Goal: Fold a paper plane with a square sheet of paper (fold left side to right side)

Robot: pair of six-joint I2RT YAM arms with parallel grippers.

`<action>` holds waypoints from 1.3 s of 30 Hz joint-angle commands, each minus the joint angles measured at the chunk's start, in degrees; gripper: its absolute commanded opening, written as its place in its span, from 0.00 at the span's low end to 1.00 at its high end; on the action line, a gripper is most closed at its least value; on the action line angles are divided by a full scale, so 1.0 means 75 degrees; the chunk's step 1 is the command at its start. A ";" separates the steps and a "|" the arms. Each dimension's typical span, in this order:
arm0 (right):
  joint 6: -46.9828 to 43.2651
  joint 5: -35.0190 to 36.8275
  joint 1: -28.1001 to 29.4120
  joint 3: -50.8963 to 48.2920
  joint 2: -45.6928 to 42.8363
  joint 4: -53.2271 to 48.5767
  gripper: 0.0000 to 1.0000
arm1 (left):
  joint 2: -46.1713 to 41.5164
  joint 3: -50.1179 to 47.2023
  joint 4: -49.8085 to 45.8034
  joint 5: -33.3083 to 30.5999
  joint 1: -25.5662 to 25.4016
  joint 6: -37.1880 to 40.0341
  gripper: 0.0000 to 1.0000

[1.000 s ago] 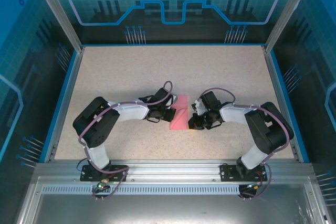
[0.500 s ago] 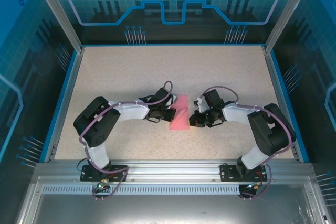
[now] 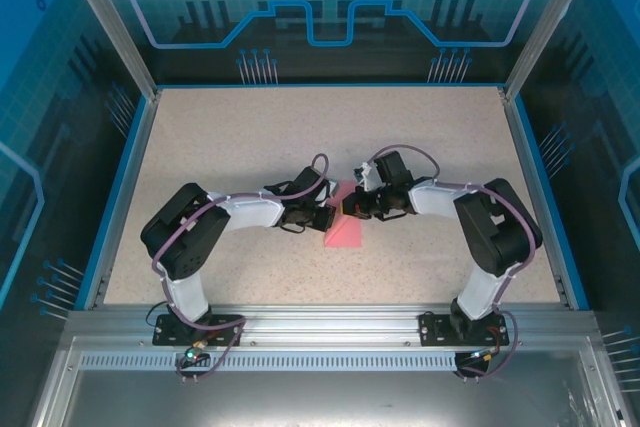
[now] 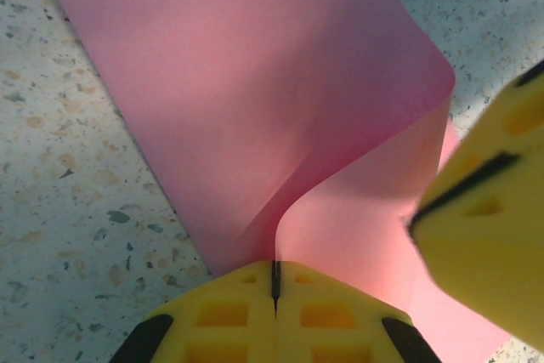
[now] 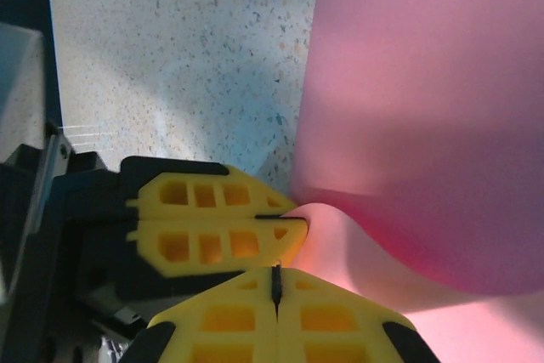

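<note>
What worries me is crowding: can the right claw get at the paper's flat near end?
Probably yes. That end of the sheet lies bare near the right claw; the left claw pinches its raised edge.

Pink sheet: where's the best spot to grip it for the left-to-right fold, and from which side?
Its left edge, approached low from the left. The pink sheet lies thin on the tabletop, so only a lifted edge gives both faces to pinch. The left hand is shut on that edge, which buckles upward from the pinch; the right hand is shut beside it.
</note>
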 commanded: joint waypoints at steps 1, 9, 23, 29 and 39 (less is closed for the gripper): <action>0.0036 -0.0016 0.0131 0.0321 0.0271 -0.0141 0.00 | 0.0265 0.0025 -0.0312 0.0139 0.0023 0.0229 0.02; -0.0264 0.0137 0.0169 0.0477 0.0570 -0.0682 0.00 | 0.0297 0.0077 -0.0348 0.0163 0.0029 0.0257 0.02; -0.0723 0.0533 0.0234 0.0565 0.0710 -0.1367 0.00 | 0.0356 0.0192 -0.0497 0.0257 0.0018 0.0324 0.07; -0.0880 0.0768 0.0230 0.0522 0.0717 -0.1612 0.00 | 0.0344 0.0215 -0.0561 0.0235 0.0022 0.0336 0.12; -0.0941 0.0933 0.0235 0.0388 0.0773 -0.1682 0.00 | -0.0318 0.0126 -0.0751 0.0026 0.0031 0.0330 0.22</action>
